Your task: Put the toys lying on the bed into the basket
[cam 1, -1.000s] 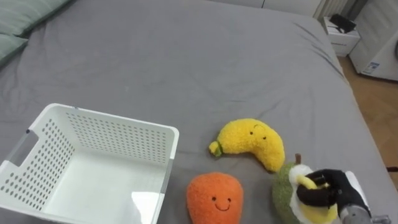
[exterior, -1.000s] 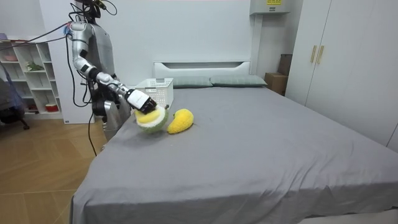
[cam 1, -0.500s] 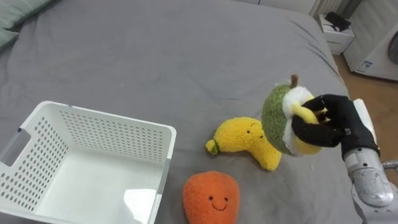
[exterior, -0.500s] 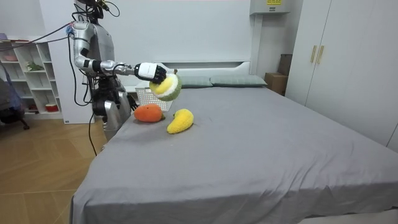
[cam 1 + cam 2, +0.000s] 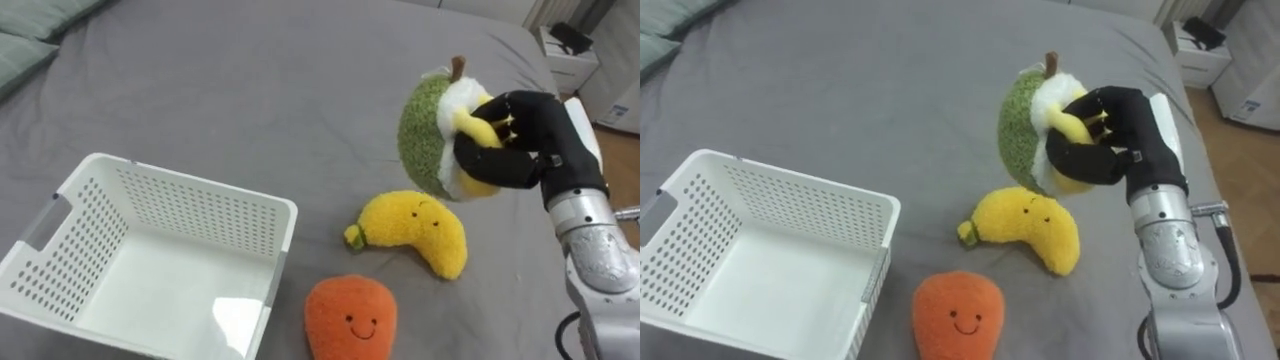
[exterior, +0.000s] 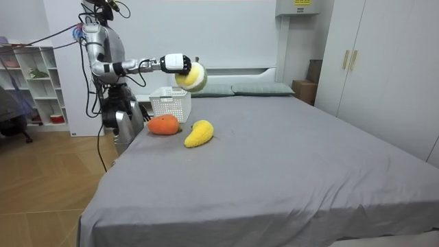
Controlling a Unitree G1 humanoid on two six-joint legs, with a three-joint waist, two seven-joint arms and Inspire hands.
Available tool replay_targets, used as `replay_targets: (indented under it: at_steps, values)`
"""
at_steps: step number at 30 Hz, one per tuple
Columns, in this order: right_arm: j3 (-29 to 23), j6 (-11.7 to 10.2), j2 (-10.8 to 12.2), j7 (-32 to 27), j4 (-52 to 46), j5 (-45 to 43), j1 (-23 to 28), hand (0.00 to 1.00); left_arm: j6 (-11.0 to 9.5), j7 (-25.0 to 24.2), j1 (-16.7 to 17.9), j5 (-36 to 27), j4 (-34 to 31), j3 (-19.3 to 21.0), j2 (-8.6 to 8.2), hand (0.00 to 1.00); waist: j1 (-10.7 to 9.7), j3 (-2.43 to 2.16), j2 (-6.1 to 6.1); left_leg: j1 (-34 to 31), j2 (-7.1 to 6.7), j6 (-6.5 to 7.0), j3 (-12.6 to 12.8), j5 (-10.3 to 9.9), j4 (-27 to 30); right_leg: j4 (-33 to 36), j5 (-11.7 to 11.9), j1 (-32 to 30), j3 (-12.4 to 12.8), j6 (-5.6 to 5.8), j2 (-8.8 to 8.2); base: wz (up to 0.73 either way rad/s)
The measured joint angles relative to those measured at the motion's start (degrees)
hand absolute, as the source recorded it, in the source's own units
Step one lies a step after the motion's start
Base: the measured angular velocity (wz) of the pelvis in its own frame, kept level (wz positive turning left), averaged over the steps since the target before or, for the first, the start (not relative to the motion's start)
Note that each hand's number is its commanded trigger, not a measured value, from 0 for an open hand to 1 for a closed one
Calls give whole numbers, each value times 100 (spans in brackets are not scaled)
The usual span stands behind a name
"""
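Left eye view: my right hand (image 5: 525, 135), upper right of the frame, is curled round the green plush fruit (image 5: 425, 125). The fingers are sunk into its yellow-and-white face, and the toy hangs in the air above the plush banana (image 5: 415, 228). The white basket (image 5: 190, 215) sits at lower left on the bed (image 5: 250, 80), well apart from the toy. The orange plush (image 5: 350, 318) lies at bottom centre, near the basket's right corner. My worry is the hold: I grip one side only, and most of the soft body bulges to the left of my fingers. On the swing toward the basket the stuffing could squeeze out of my grasp, and the toy would land on the banana or the blanket.

Room view: my arm reaches out nearly level from the shoulder. The fruit (image 6: 193, 77) is at its end, higher than the basket (image 6: 170, 104) and toward the room view's right of it. If I let go from this height or too soon, I judge it would miss or bounce off the rim. It might then roll to the side of the bed where I stand and onto the floor.

Right eye view: the basket's right wall is the part nearest my hand (image 5: 1120, 135). If I come down too low across it, I could catch the rim and shove or tip the light basket.
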Motion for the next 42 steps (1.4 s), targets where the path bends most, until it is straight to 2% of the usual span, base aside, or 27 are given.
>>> replay_targets:
  at_steps: [5,6,12,15,21,25,28,31,35,36,37,38,39,42]
  values:
    - [666,0,12,132,-41,-53,-370,100,5,5,-27,2,19,-65,1,0,108,0,-3,0,1,0,-4,1,11,0,0,6,0,0,-5,0]
    - [781,0,16,215,-41,-105,-448,100,6,4,-55,28,77,-66,-5,0,192,1,-5,-1,-1,0,-9,1,14,-1,0,16,-6,0,1,5]
    - [1184,2,29,461,-48,-159,-692,100,38,-21,-233,227,222,-63,-3,0,528,3,-43,-20,-8,0,-90,1,35,-3,1,36,-21,-1,2,6]
    - [1462,3,36,586,-54,-130,-830,100,126,-44,-238,224,218,-123,-1,0,615,13,-53,-51,-12,0,-122,1,32,-4,1,34,-65,-1,-2,5]
    - [1969,14,119,831,-53,-170,-964,100,126,-49,-262,223,145,-331,12,0,793,25,-93,-82,-20,0,-174,7,81,-7,1,31,-117,-1,-4,3]
    - [2354,129,149,850,-43,-397,-977,100,136,-48,-318,227,146,-444,53,0,875,56,-131,-129,-32,-2,-256,9,93,-10,1,29,-164,-1,-8,9]
    - [2438,258,298,911,-38,-525,-979,100,232,-58,-359,227,106,-454,36,0,907,58,-139,-213,-58,-2,-379,10,151,-9,1,8,-267,-1,-21,16]
    - [2533,302,317,962,65,-619,-1016,100,263,-75,-422,227,88,-534,40,0,987,74,-146,-238,-84,4,-478,25,180,-9,1,9,-327,-1,-33,18]
    - [2696,381,405,1062,308,-657,-1016,100,274,-101,-438,227,51,-556,18,0,1103,99,-190,-257,-88,3,-488,35,179,-9,1,-3,-330,-1,-34,2]
    - [2754,405,410,1110,317,-711,-1017,85,283,-101,-437,226,53,-554,18,0,1113,97,-203,-275,-89,3,-496,35,183,-9,1,-12,-340,-1,-35,4]
    - [2765,418,424,1157,318,-748,-1017,55,283,-101,-438,224,53,-557,18,0,1109,92,-211,-303,-93,4,-508,36,189,-10,1,-17,-373,-1,-40,5]
    - [2764,418,424,1166,318,-747,-1018,30,283,-101,-439,224,53,-557,18,0,1118,91,-213,-306,-95,6,-510,37,190,-11,1,-18,-399,-1,-42,5]
    - [2764,418,424,1175,318,-745,-1018,0,283,-100,-438,224,53,-556,22,0,1127,90,-214,-306,-97,10,-510,41,188,-13,1,-18,-414,-1,-46,3]
    - [2775,418,431,1219,321,-766,-1017,0,283,-100,-437,224,53,-555,54,0,1136,90,-216,-297,-97,14,-509,45,187,-13,1,-23,-418,-1,-50,0]
